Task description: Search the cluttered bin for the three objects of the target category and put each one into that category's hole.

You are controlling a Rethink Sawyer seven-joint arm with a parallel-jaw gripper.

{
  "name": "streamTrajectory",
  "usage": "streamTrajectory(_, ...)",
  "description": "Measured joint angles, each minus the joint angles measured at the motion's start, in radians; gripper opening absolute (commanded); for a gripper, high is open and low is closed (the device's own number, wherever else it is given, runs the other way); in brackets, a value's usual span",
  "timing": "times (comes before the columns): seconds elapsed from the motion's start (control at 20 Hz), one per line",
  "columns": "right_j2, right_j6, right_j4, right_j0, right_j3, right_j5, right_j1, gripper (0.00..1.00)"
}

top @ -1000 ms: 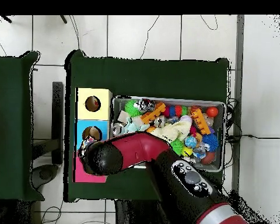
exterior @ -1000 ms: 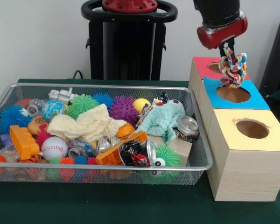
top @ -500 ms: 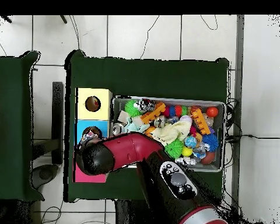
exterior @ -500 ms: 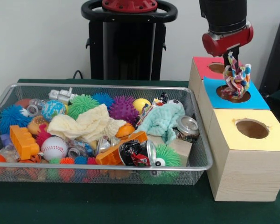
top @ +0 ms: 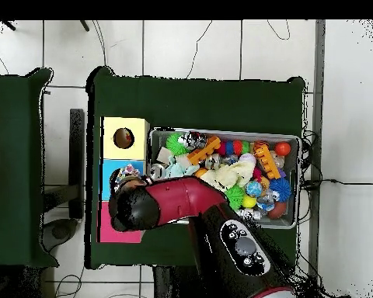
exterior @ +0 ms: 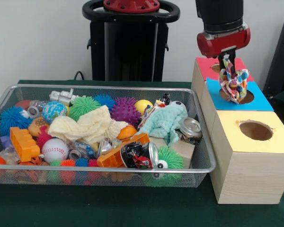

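Gripper (exterior: pixel 228 64) — crumpled cloth (exterior: pixel 233 84) clamped beneath

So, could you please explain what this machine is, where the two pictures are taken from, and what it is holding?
It is a red and black robot arm. One picture faces it across the table; the other looks straight down.

On the green table stand a wire bin full of toys, cloths and crushed cans, and three wooden boxes topped red, blue and yellow, each with a round hole.

The gripper holds a multicoloured crumpled cloth, hanging at the blue box's hole.
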State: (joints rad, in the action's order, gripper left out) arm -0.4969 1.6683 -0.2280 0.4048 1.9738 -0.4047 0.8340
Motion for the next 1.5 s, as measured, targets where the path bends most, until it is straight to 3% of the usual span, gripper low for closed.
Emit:
streamTrajectory(0.45, 0.052, 0.000, 0.050, -0.027, -0.040, 0.005, 0.019, 0.00)
streamTrajectory(0.9, 0.128, 0.000, 0.089, -0.090, -0.083, 0.080, 0.011, 0.00)
streamTrajectory(1.5, 0.250, 0.000, 0.137, -0.217, -0.146, 0.113, -0.063, 0.00)
